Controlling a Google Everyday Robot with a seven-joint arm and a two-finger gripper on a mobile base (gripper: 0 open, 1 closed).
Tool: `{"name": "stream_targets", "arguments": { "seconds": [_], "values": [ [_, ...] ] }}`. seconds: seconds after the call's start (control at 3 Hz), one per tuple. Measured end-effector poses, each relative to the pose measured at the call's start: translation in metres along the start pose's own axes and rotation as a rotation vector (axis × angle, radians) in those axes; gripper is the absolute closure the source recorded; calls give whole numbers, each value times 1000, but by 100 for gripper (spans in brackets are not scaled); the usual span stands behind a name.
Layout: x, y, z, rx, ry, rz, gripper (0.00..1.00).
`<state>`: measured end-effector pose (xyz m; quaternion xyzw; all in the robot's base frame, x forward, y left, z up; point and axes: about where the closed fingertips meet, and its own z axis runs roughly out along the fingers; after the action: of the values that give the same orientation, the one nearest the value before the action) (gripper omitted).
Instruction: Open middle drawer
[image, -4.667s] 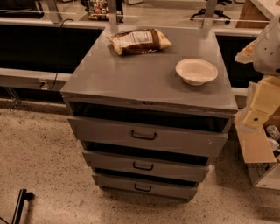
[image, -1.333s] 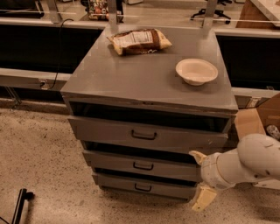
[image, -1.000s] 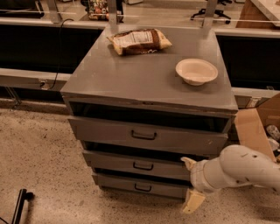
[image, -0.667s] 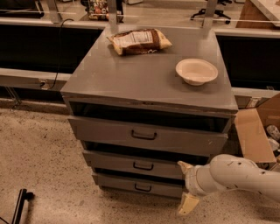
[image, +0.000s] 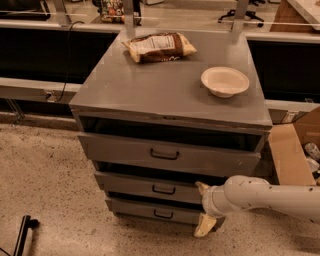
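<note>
The grey cabinet (image: 150, 90) has three drawers. The middle drawer (image: 130, 184) is the second one, with a low wide front and a small dark loop handle (image: 164, 189) at its centre. A dark gap shows above its front. My gripper (image: 202, 206) on the white arm (image: 260, 195) comes in from the right. It is open and empty. It sits in front of the right part of the middle and bottom drawer fronts, a little right of the handle. One fingertip (image: 202, 187) is level with the middle drawer, the other (image: 203, 227) hangs below the bottom drawer.
The taller top drawer (image: 125, 150) and the narrow bottom drawer (image: 135, 209) have the same loop handles. A snack bag (image: 160, 46) and a white bowl (image: 225, 81) lie on the cabinet top. A cardboard box (image: 292, 155) stands at the right. A dark object (image: 22, 235) lies on the floor at left.
My arm has swung down from the upper right and moved left along the cabinet's lower front, bringing the open gripper closer to the middle drawer's handle. The drawers have not moved.
</note>
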<state>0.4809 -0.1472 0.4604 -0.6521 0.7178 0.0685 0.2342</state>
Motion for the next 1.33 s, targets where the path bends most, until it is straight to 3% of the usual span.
{"name": "stream_targets", "arguments": {
  "seconds": [0.33,0.67,1.0,1.33],
  "values": [
    [12,-23,26,-9,11,10,0],
    [26,-43,47,-19,22,40,18],
    [28,-41,45,-14,6,52,42],
    [20,-20,21,-7,-26,32,57]
  ]
}}
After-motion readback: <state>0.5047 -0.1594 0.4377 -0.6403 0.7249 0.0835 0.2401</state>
